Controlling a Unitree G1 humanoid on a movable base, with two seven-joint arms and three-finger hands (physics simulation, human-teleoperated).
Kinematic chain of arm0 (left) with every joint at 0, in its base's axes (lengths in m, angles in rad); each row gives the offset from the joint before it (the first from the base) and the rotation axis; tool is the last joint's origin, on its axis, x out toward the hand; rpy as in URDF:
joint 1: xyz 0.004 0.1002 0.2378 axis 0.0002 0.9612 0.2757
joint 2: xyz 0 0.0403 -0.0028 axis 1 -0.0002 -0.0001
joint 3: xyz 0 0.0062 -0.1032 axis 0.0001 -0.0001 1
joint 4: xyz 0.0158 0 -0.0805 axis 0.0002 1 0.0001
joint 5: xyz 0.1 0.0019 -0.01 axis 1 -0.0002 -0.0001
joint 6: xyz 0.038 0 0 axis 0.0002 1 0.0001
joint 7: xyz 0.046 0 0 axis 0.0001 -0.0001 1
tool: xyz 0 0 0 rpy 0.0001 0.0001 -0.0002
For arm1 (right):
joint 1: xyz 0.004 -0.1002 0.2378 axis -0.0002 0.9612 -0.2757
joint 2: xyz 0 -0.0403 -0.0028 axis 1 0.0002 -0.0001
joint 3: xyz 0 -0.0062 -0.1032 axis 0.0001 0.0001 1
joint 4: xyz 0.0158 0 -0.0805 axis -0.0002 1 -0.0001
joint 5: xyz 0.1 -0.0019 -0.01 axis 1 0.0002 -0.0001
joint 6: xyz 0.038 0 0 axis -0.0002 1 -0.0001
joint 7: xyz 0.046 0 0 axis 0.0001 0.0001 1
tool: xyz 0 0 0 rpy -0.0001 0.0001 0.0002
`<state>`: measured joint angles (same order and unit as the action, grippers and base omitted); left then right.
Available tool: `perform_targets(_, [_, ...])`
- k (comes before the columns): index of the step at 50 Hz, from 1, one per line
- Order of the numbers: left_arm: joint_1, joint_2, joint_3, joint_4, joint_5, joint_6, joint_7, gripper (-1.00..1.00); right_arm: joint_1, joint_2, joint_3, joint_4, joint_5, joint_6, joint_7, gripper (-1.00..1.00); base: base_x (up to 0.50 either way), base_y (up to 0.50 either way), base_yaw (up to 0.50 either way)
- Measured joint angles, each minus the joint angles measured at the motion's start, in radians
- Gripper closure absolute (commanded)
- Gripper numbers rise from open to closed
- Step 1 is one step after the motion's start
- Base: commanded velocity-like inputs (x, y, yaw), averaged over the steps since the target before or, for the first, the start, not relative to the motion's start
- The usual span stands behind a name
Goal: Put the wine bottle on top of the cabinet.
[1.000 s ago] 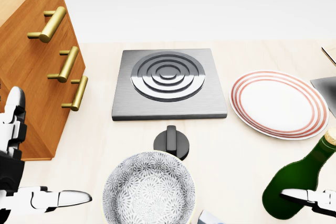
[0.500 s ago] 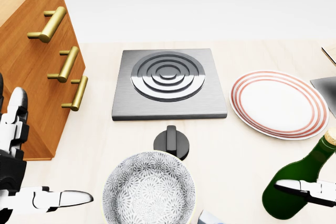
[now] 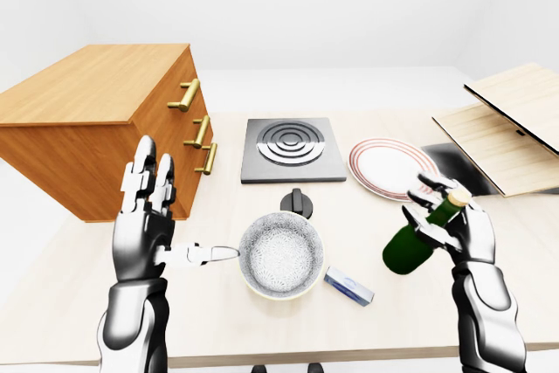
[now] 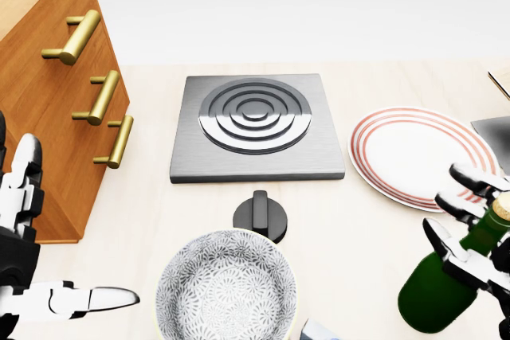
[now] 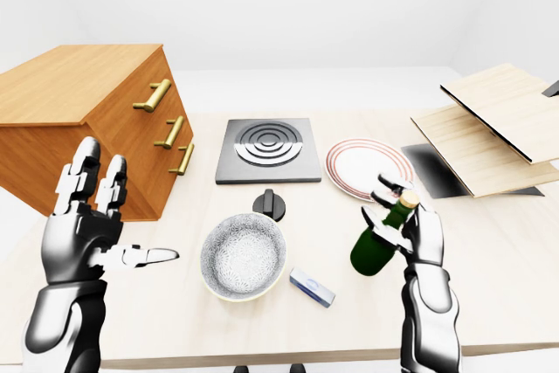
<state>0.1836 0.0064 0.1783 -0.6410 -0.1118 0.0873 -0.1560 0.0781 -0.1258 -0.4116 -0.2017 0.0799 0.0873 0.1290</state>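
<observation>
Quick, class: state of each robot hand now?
Left hand: open, empty.
Right hand: fingers spread around the wine bottle, not closed.

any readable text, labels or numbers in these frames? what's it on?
None can be read.
Wine bottle: plain green glass, no label shows.
Small blue and white box beside the bowl: any print on it is too small to read.
Cabinet, stove plate, dinner plate: patterns only, no lettering.
</observation>
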Motion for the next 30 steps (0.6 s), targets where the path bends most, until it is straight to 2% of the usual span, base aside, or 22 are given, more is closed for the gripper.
perform_targets(7, [-0.003, 0.001, 0.0, 0.008, 0.0, 0.0, 0.001, -1.0, 0.004, 0.003, 0.008, -0.01, -0.001, 0.0, 0.001, 1.0, 0.0, 0.0, 0.0])
perform_targets(17, [-0.003, 0.002, 0.0, 0.011, -0.001, 0.0, 0.001, -1.0, 0.029, 0.017, 0.013, -0.051, 0.03, 0.0, 0.053, 1.0, 0.0, 0.0, 0.0])
perform_targets(30, [0.001, 0.001, -0.003, 0.019, -0.001, 0.0, -0.001, -1.0, 0.035, 0.047, 0.041, -0.282, -0.029, 0.0, 0.094, 1.0, 0.0, 0.0, 0.0])
